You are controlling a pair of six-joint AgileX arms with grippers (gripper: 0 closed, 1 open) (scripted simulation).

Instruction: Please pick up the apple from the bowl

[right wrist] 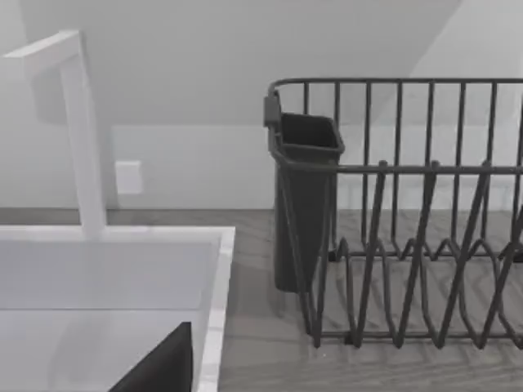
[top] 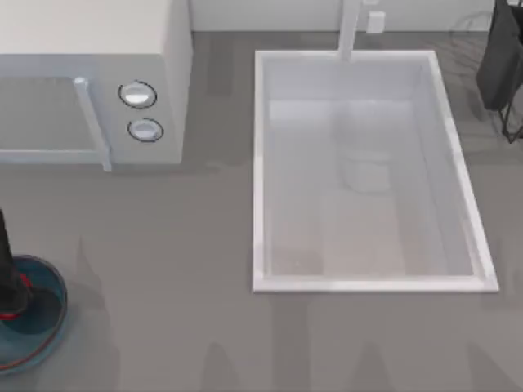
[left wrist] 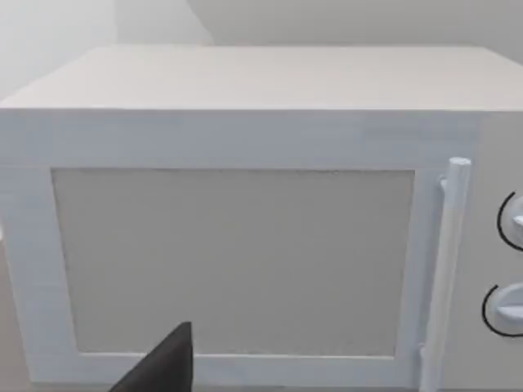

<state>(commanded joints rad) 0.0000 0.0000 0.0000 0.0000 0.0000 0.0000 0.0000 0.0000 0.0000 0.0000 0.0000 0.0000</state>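
Observation:
The blue bowl [top: 47, 287] with a thin reddish rim sits on the counter at the front left edge. My left arm [top: 6, 269] reaches over it as a dark column and covers part of its inside. A small patch of the red apple [top: 11, 314] peeks out beside the arm, inside the bowl. I cannot tell whether the gripper touches it. A dark part of my left gripper [left wrist: 167, 363] points toward the microwave door [left wrist: 233, 261]. A dark part of my right gripper [right wrist: 167, 363] is in front of the sink.
A white microwave [top: 90, 82] stands at the back left, its handle [top: 91, 122] and two knobs facing forward. The large white sink [top: 364, 171] with a faucet [top: 350, 28] fills the right middle. A dark dish rack [right wrist: 409, 212] stands at the far right.

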